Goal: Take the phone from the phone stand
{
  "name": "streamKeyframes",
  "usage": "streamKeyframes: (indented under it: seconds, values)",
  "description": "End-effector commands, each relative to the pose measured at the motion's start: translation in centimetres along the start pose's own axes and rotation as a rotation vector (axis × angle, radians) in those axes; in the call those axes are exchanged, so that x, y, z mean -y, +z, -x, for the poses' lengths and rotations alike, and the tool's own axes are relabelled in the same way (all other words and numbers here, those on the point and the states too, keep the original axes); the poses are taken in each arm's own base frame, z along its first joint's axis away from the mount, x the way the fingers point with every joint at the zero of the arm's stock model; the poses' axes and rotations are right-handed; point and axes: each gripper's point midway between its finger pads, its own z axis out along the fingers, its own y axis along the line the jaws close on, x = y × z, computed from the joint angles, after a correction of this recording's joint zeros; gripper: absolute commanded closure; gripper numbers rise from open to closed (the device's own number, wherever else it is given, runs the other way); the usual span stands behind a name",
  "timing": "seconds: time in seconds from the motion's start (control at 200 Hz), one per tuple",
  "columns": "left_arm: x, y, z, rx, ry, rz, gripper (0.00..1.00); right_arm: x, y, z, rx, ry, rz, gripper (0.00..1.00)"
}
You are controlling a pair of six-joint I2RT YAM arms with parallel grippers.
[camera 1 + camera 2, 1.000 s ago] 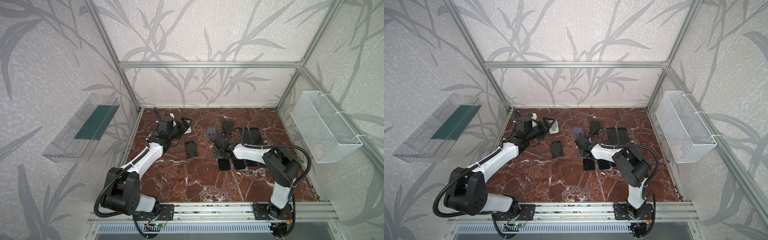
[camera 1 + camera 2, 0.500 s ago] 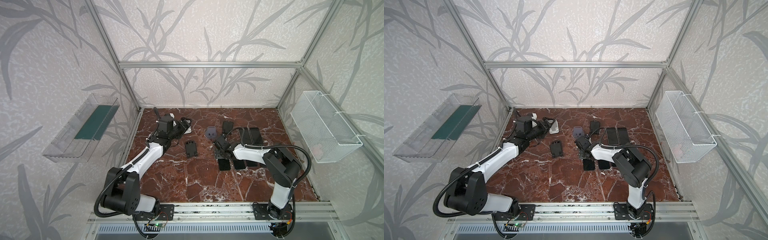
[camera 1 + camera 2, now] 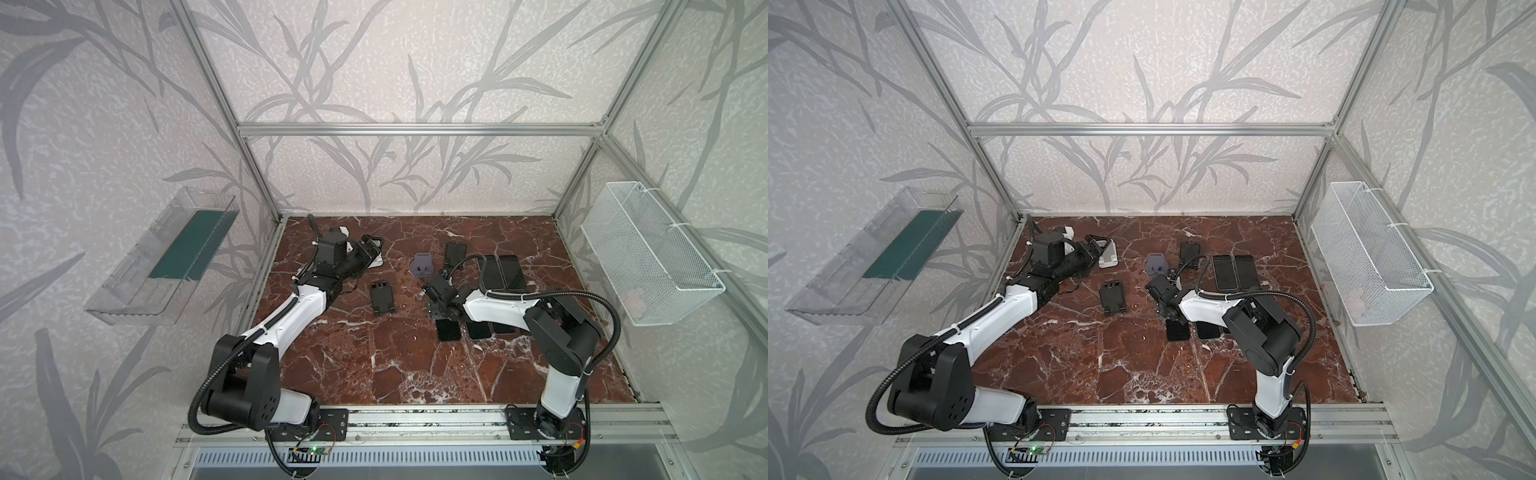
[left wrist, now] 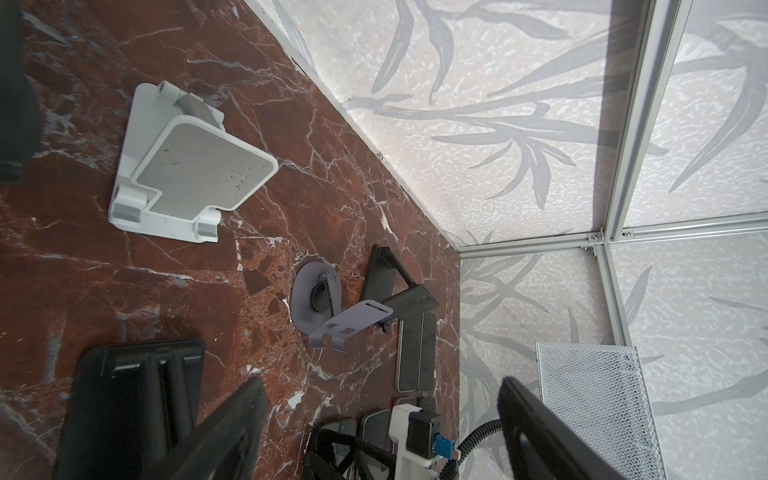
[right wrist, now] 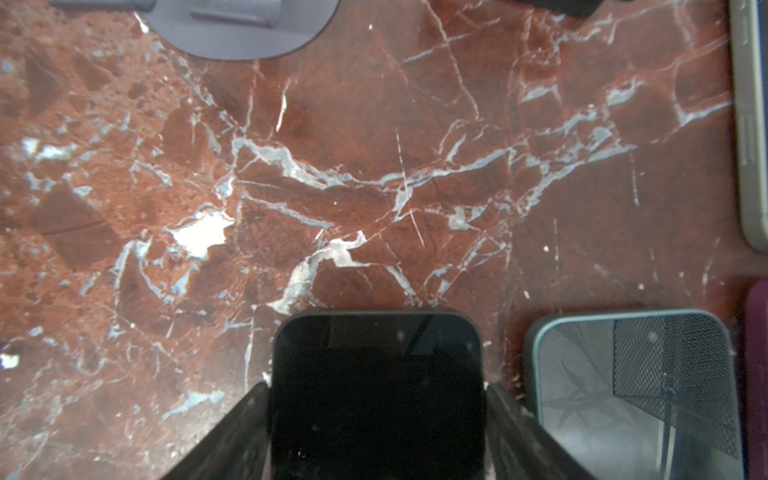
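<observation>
A black phone (image 5: 376, 353) is shown lying flat on the red marble table (image 5: 374, 166), between the two dark fingers (image 5: 232, 428) of the right gripper (image 5: 376, 388). The fingers are set wide apart, one against each long edge of the phone. Whether the edges are pressed or merely flanked cannot be told. The far end of the phone is seen jutting ahead of the fingertips. Just outside one finger a second phone (image 5: 631, 395) with a pale blue rim is laid parallel, so the black phone is judged to be placed in a tidy row with it. Well ahead of the fingertips a grey phone stand (image 5: 241, 25) is seen with nothing resting on it. The phone is therefore off the stand, and the step in hand is judged to be the setting down and letting go. The left gripper (image 4: 380, 382) is held well apart from all this, its fingers spread wide with nothing between them. Ahead of those fingers and off to one side a white stand (image 4: 187, 166) is seen, also bare. That arm is judged to be parked out of the way.
</observation>
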Motion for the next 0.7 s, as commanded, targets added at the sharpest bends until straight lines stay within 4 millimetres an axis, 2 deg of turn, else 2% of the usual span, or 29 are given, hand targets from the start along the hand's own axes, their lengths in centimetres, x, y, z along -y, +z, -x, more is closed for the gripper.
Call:
streamKeyframes:
  seconds: [0.0,0.29,0.565,0.695]
  values:
    - [0.13,0.11,-0.27,-0.007,0.006,-0.007,0.12,2.72,0.7,-3.75,-0.118,-0.086,-0.115,0.22]
    - [0.11,0.17,-0.26,-0.007,0.006,-0.006,0.12,3.55,0.53,-3.06,-0.111,-0.091,-0.106,0.23]
    - [0.05,0.3,-0.43,-0.013,0.007,-0.005,0.12,3.08,0.56,-3.23,-0.115,-0.096,-0.071,0.23]
    - [-0.01,0.26,-0.34,-0.008,0.009,-0.001,0.12,3.55,0.46,-3.0,-0.114,-0.101,-0.083,0.23]
